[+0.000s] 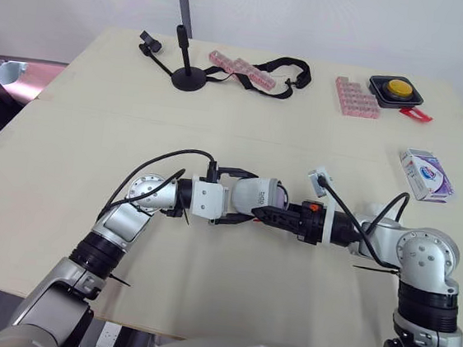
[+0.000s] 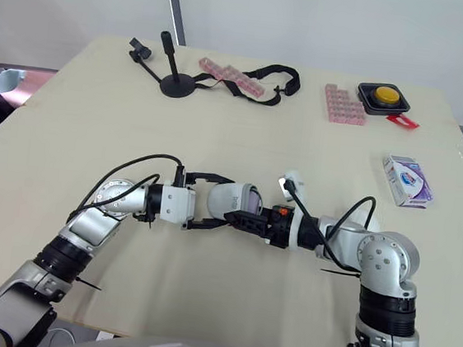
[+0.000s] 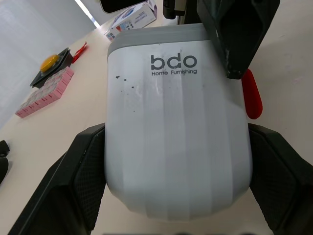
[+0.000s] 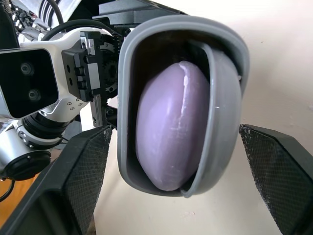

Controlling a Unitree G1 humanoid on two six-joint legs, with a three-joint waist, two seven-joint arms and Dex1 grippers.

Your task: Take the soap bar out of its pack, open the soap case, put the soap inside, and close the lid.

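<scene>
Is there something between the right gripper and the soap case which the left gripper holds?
Nothing visible does. The left gripper clamps the soap case by its sides, and the right gripper, fingers open, flanks its open mouth, where the purple soap bar sits inside.

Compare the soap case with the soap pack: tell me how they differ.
The soap case is rounded and grey-white; the soap pack is a flat printed box. The case is gripped in the left pincer; the pack lies on the table at the robot's right. The case holds the purple soap bar; the pack's contents are hidden.
</scene>
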